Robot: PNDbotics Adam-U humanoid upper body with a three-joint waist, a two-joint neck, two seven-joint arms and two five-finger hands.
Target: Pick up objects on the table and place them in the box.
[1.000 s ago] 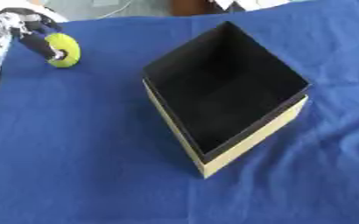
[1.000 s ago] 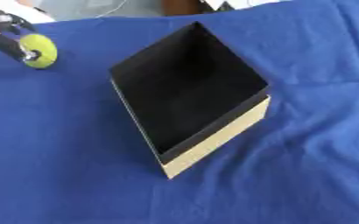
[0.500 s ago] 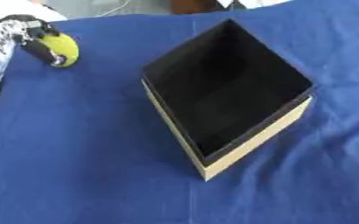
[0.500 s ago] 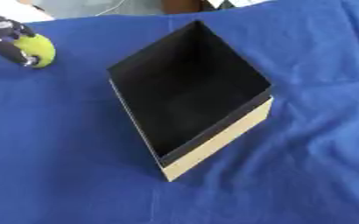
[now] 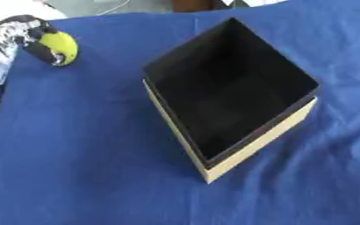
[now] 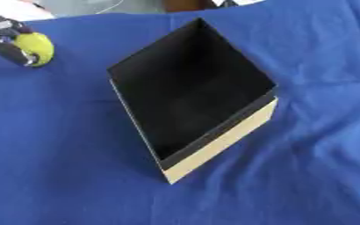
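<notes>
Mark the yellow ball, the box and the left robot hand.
yellow ball (image 5: 61, 47): left eye view, its bare front.
box (image 5: 261, 141): left eye view, tan outer wall.
left robot hand (image 5: 23, 30): left eye view, fingers round ball.

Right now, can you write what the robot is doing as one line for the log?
left hand: curled round yellow ball, far left | right hand: not in view | box: open, nothing seen inside | blue cloth: under everything
</notes>
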